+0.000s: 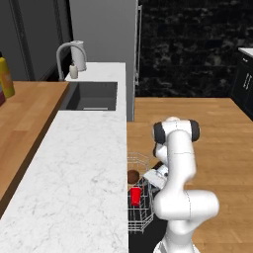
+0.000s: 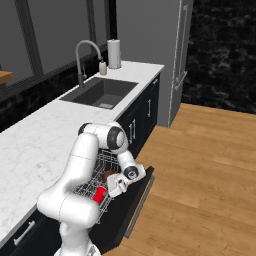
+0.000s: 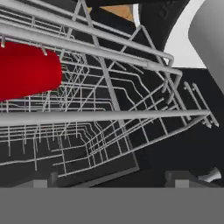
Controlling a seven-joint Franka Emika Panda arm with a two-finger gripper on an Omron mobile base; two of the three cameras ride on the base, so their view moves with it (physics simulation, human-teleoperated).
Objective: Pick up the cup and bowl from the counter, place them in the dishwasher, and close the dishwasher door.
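Arm folded low over the pulled-out wire rack (image 2: 97, 172) of the dishwasher (image 1: 140, 207), below the front edge of the white marble desk (image 1: 79, 173).

Gripper (image 2: 116, 187) down at the rack's outer side. In the hand view its two dark fingertips (image 3: 41, 180) sit far apart at the bottom corners with nothing between them: gripper spread wide, holding nothing.

Cup (image 1: 135, 195): red, inside the rack, just beside the gripper. In the right base view the cup (image 2: 100, 194) sits in the near part of the rack, next to the arm's wrist. In the hand view it is a red mass behind the upper wires, left side; upright or tilted, cannot tell.

Bowl (image 1: 133, 176): dark brown, also in the rack, at the side nearest the desk edge, close to the cup and farther along the rack. Whether the two touch, cannot tell.

Dishwasher door (image 2: 137, 197): black panel, folded down and open under the rack.

Sink (image 1: 94, 96) and faucet (image 1: 66, 54) at the desk's far end.
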